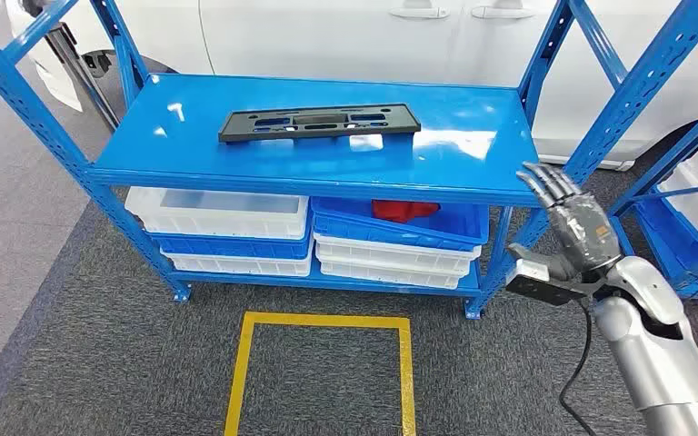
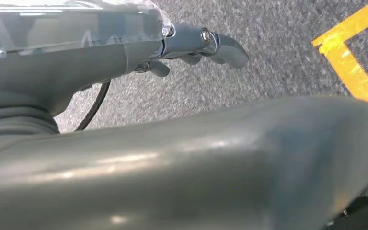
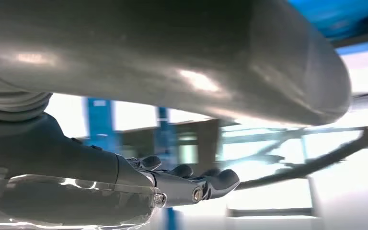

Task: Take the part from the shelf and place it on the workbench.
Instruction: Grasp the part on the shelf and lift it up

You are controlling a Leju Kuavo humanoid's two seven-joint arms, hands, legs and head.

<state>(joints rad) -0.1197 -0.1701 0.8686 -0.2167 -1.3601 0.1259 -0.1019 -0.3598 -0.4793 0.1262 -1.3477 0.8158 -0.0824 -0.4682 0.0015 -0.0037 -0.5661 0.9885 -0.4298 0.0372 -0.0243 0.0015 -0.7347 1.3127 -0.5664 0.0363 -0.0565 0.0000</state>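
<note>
Black flat part [image 1: 319, 122] lying on blue shelf [image 1: 473, 173] top, far centre, right hand [image 1: 571, 221] raised near shelf's right edge, fingers [image 1: 545, 184] released, empty, left hand [image 2: 187, 45] over grey carpet [image 2: 278, 57], fingers slightly curled, holding nothing

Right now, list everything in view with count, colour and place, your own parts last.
part: one, black, flat on the top shelf board.
shelf: one, blue, straight ahead.
bins: several, white and blue, stacked on the lower level.
red item: one, inside the upper right blue bin.
second rack: one, blue, far right, holding white bins.
car: one, white, behind the shelf.
floor tape: yellow outline on grey carpet before the shelf.
right robot hand: one, grey, raised by the shelf's right post, holding nothing.
left robot hand: one, grey, hanging over the carpet, holding nothing.
</note>
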